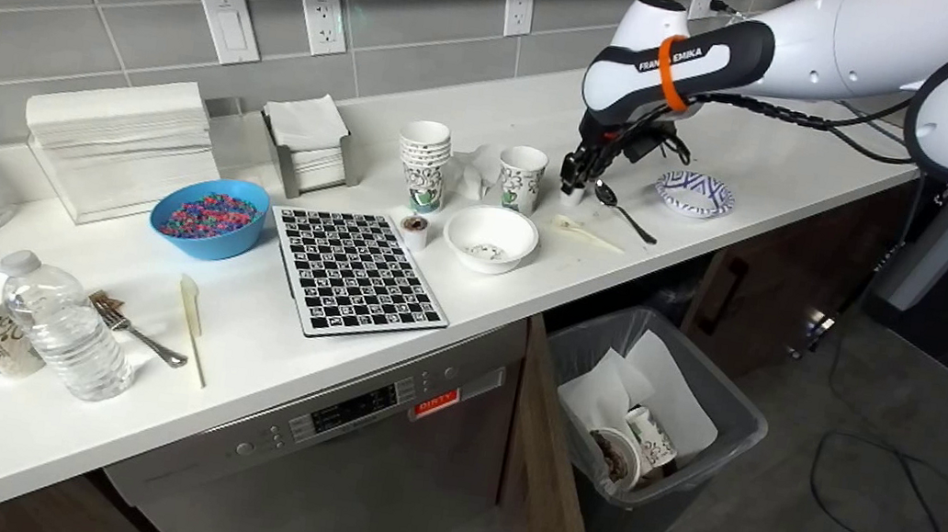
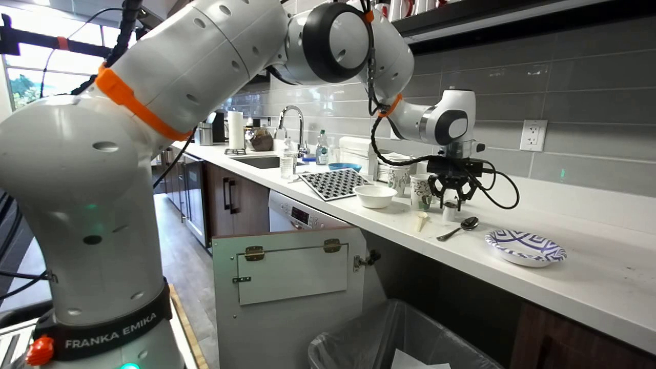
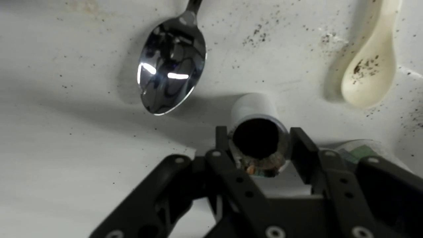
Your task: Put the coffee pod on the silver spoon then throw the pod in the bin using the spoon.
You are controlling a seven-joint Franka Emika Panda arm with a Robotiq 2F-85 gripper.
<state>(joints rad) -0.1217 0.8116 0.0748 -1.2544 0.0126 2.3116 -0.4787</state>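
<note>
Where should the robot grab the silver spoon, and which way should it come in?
Best, I think, the middle of its slim handle, the hand coming straight down and closing across it. The silver spoon lies low on the counter, so a side approach looks tight. Its handle runs toward the front edge, away from the coffee pod near the spoon's bowl.
</note>
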